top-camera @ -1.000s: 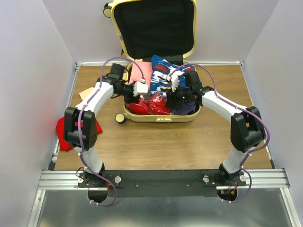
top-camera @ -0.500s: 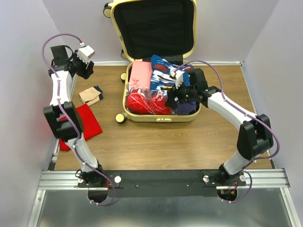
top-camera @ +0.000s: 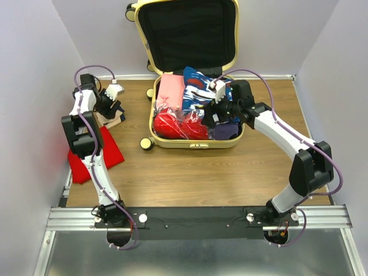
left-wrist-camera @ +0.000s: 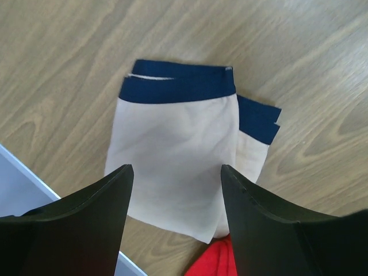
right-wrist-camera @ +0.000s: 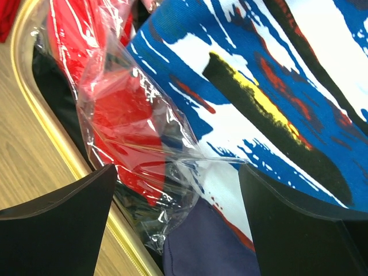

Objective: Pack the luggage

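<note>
The pale-yellow luggage [top-camera: 195,144] lies open at the back middle, its black-lined lid up against the wall. Inside lie a pink item [top-camera: 171,89], a blue, white and red patterned cloth [top-camera: 198,92], a red item in a clear plastic bag [top-camera: 172,123] and a navy cloth [top-camera: 225,131]. My right gripper [top-camera: 211,117] is open above the bag [right-wrist-camera: 132,132] and the patterned cloth [right-wrist-camera: 276,86], holding nothing. My left gripper [top-camera: 113,102] is open just above a folded beige cloth with navy bands [left-wrist-camera: 178,155] on the table's far left.
A red cloth [top-camera: 95,152] lies at the left table edge, just near of the beige cloth; it also shows in the left wrist view [left-wrist-camera: 215,261]. A suitcase wheel [top-camera: 146,144] sticks out at the luggage's front left. Walls close in on both sides.
My left arm has swung from the luggage out to the far left and come down over the beige cloth. My right gripper has stayed over the luggage, shifting slightly.
</note>
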